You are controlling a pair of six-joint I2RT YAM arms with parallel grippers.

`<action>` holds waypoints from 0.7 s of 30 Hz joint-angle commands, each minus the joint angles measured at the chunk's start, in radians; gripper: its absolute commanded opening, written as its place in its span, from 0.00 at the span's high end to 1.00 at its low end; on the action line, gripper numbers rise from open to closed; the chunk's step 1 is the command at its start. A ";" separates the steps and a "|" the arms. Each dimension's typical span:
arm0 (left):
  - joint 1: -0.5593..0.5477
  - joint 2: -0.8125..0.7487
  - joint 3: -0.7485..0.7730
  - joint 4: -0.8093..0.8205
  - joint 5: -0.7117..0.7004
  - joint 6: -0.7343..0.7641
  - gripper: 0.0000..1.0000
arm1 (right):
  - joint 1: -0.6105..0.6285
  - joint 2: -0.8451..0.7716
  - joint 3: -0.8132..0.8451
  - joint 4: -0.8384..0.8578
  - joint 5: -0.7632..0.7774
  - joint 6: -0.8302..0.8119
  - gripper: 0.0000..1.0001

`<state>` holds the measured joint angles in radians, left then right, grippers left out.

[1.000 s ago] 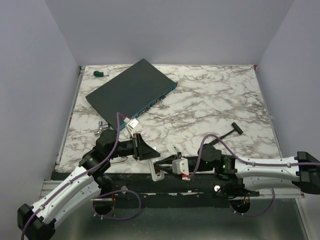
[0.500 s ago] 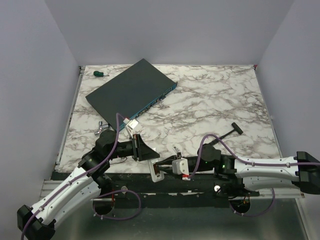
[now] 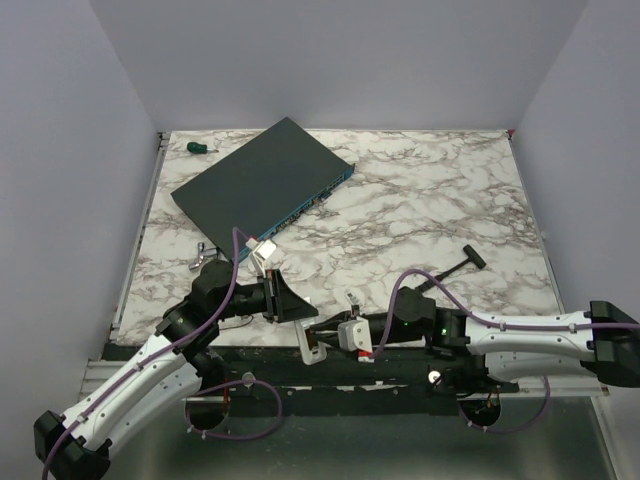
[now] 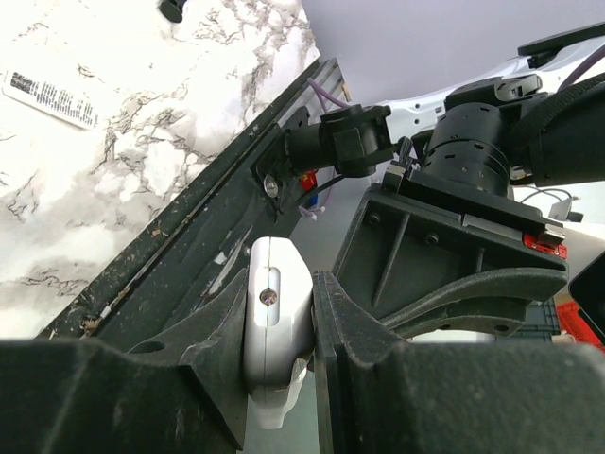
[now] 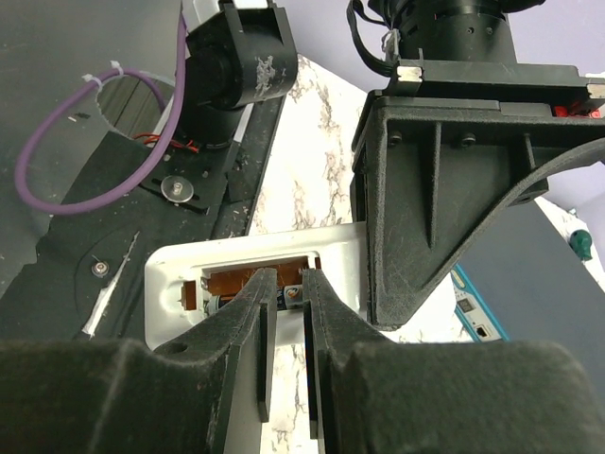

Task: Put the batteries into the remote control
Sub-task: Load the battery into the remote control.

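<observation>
My left gripper (image 3: 300, 318) is shut on the white remote control (image 3: 309, 346) and holds it on edge over the table's near rail. The left wrist view shows the remote control (image 4: 274, 312) clamped between both fingers of the left gripper (image 4: 281, 352). In the right wrist view the remote's back (image 5: 236, 260) faces the camera with its battery compartment open. One battery (image 5: 291, 299) lies in the compartment. My right gripper (image 5: 284, 295), also in the top view (image 3: 337, 335), has its fingertips at that battery, nearly shut, with nothing in the narrow gap.
A big dark flat box with a blue edge (image 3: 260, 185) lies at the back left. A green-handled screwdriver (image 3: 200, 148) is behind it. A black T-shaped tool (image 3: 462, 265) lies at the right. A small metal piece (image 3: 198, 258) lies left of the left arm.
My right gripper has closed a little but barely moved. The left arm and remote have barely moved.
</observation>
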<state>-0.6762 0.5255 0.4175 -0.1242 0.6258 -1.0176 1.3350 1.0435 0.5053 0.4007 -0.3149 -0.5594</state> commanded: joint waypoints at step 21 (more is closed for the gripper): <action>0.007 -0.036 0.079 0.120 -0.015 -0.031 1.00 | 0.005 0.012 -0.017 -0.252 -0.002 -0.005 0.80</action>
<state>-0.6697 0.5133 0.4187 -0.1207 0.5903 -1.0145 1.3399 1.0584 0.5282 0.3084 -0.3202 -0.5873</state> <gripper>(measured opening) 0.274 0.207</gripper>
